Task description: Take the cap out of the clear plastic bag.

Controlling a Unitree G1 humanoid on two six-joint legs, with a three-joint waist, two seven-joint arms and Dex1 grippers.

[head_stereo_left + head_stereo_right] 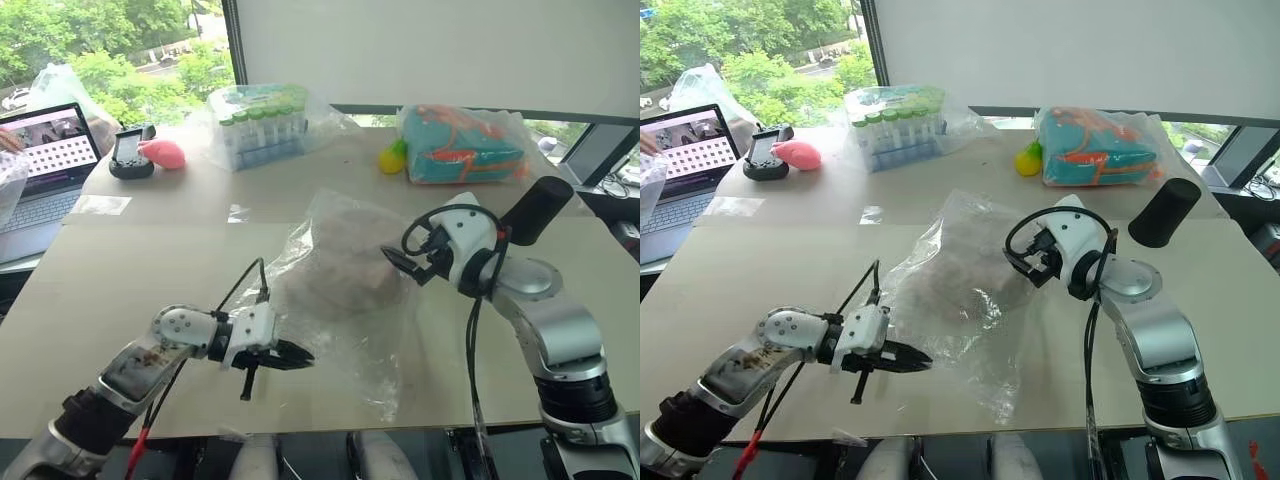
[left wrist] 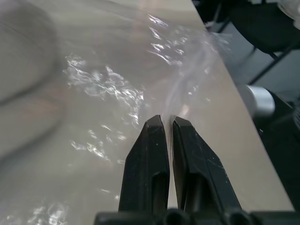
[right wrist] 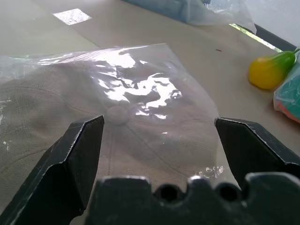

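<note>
Two hands framed the bag (image 1: 345, 290), which lay crumpled in the middle of the tabletop (image 1: 120, 290) with the cap (image 1: 345, 265) inside it. The left hand (image 1: 283, 356) sat low at the bag's near edge, its black fingers (image 2: 161, 159) pressed together; a thin fold of film seemed to run up between the tips, though the glare made that hard to confirm. The right hand (image 1: 402, 262) hovered at the bag's far side with its jaws spread wide, grasping nothing, the cap's domed crown and top button just ahead of it under the plastic.

Cap and bag both looked light and limp. The fabric would likely fold and bunch rather than hold its shape, so a pinch on the brim or a gathered ridge of the crown seemed the surest hold. The film looked slick and crinkly, prone to slip from a shallow pinch and to cling to the cloth, so one hand would probably need to anchor the bag's edge while the other drew the cap out through the mouth.
</note>
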